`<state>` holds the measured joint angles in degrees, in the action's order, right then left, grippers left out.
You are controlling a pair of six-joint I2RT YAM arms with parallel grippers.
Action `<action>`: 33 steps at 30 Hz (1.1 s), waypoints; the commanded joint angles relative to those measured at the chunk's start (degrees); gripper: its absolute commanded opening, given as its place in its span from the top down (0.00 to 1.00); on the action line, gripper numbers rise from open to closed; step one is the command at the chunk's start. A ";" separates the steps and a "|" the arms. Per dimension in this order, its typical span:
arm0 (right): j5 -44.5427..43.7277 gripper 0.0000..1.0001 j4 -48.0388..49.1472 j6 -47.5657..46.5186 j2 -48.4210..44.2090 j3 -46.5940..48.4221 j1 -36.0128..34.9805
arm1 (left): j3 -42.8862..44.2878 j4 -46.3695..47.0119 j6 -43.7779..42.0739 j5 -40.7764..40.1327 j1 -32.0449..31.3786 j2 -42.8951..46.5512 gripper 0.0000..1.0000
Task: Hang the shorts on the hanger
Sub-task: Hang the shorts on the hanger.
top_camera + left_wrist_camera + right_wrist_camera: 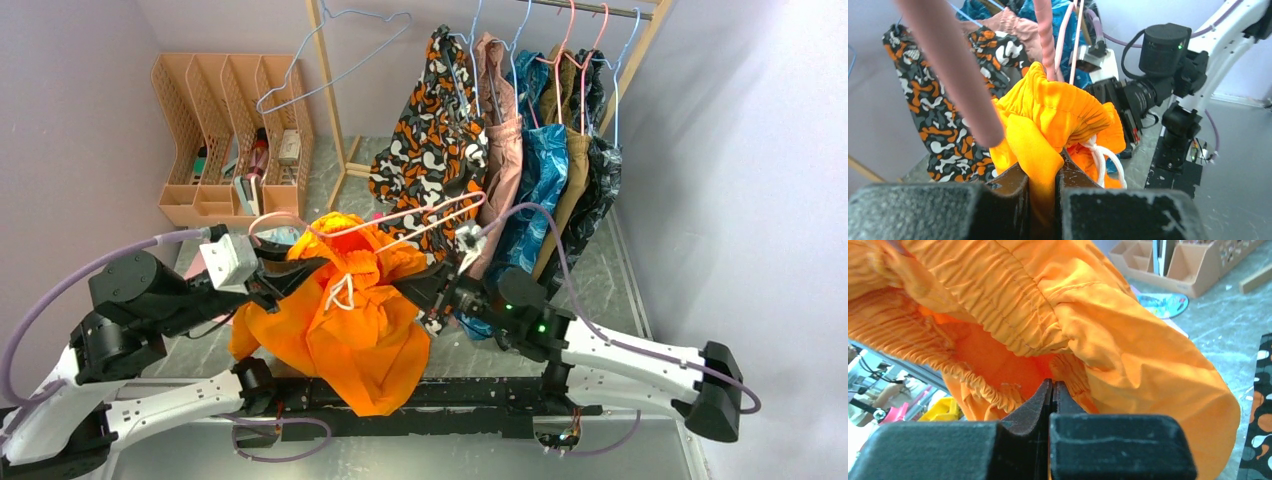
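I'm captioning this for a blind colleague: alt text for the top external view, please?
The left tool and right tool grip bright orange shorts bunched up between them, a pink hanger crossing their top. Behind them are hung garments.

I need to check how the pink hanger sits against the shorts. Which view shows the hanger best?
Top external: most of the hanger shows, its wire running across the top of the shorts. Left wrist shows only blurred close-up stretches of the hanger. Right wrist shows none of it, only orange fabric.
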<state>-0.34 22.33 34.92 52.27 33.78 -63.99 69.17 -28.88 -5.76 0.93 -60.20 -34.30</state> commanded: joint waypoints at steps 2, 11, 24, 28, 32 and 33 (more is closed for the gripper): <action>-4.96 1.00 0.86 -1.59 -11.63 -4.21 -0.09 | 4.73 -0.40 -2.54 6.33 0.11 0.93 0.93; -22.15 1.00 -15.32 5.56 -25.00 -6.04 -0.09 | 1.61 -3.77 1.05 1.99 0.13 2.97 0.93; -34.86 1.00 -33.52 8.31 -20.41 -1.36 -0.07 | 1.55 -21.03 6.09 -4.07 0.12 4.40 0.93; -38.44 1.00 -35.56 5.56 -16.75 2.64 -0.08 | 0.82 -22.77 7.17 -2.25 0.09 4.24 0.93; -42.35 1.00 -37.76 2.75 -14.50 5.93 -0.07 | -0.13 -23.34 7.49 -1.64 0.14 4.57 0.93; -43.36 1.00 -38.21 2.14 -14.54 6.58 -0.01 | -0.28 -23.49 7.56 -1.57 0.09 4.72 0.93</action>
<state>-33.19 -9.28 41.43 37.45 37.54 -64.36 68.79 -52.80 0.49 -1.41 -60.20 -31.14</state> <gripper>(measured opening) 0.009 0.134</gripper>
